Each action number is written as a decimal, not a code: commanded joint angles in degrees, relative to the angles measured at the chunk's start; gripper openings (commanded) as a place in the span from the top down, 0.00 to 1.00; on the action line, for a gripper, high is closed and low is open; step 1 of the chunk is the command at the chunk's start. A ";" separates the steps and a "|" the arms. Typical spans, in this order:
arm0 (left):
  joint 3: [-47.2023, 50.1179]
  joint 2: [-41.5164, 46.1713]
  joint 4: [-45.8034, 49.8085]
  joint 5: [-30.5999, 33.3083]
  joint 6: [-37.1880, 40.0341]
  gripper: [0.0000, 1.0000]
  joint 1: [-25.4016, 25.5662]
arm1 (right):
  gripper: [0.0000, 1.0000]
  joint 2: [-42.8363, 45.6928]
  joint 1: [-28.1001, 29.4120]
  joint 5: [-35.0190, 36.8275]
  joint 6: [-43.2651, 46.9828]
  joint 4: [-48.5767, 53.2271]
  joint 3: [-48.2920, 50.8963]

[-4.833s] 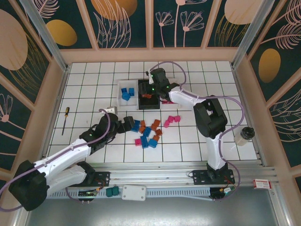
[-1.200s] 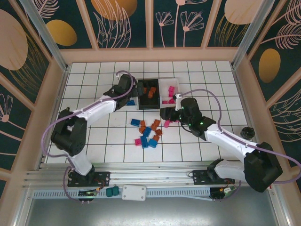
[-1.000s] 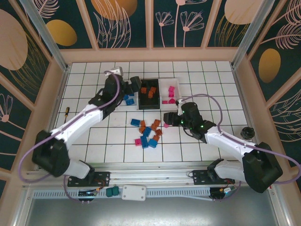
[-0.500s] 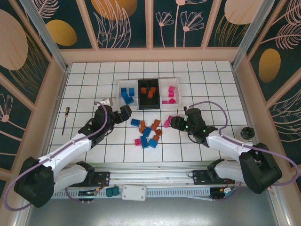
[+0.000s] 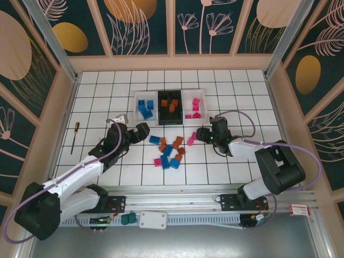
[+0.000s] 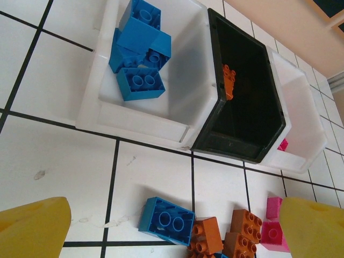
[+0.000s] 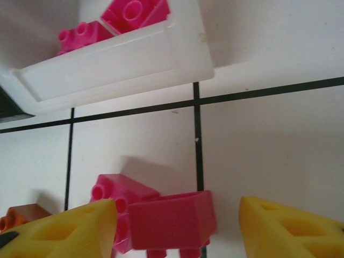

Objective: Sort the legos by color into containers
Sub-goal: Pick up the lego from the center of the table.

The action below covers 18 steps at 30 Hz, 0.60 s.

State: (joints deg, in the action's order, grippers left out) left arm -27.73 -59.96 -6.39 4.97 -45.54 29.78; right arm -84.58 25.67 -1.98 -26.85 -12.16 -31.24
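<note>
Operator: Tray contents, left to right?
Technician: The left white tray [image 6: 185, 80] held blue legos [image 6: 141, 48]; the black tray [image 6: 252, 118], orange legos [image 5: 172, 104]; the right white tray [image 6: 303, 123], pink legos [image 5: 196, 102].
Operator: Clearance?
Technician: Open tiles bordered the tiled table [image 5: 242, 97] inside panelled walls [image 5: 150, 27]. The left gripper [image 5: 142, 131] hung wide open beside the loose legos [image 5: 168, 151]; the right gripper [image 5: 200, 135], jaws parted, straddled a pink lego [image 7: 172, 215].

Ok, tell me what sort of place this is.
Probably a robot test cell, not a home or shop: a white tiled tabletop boxed in by patterned wall panels, the left arm and right arm bolted to a metal rail, and legos laid out for sorting.
</note>
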 commanded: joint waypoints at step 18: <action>1.90 0.99 0.75 0.98 -0.87 0.01 0.10 | 0.73 12.39 -1.24 -6.14 4.71 2.43 -2.14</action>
State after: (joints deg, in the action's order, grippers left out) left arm -27.22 -60.49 -6.20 5.15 -45.56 29.78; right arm -75.50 24.51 -6.79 -24.08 -12.10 -30.96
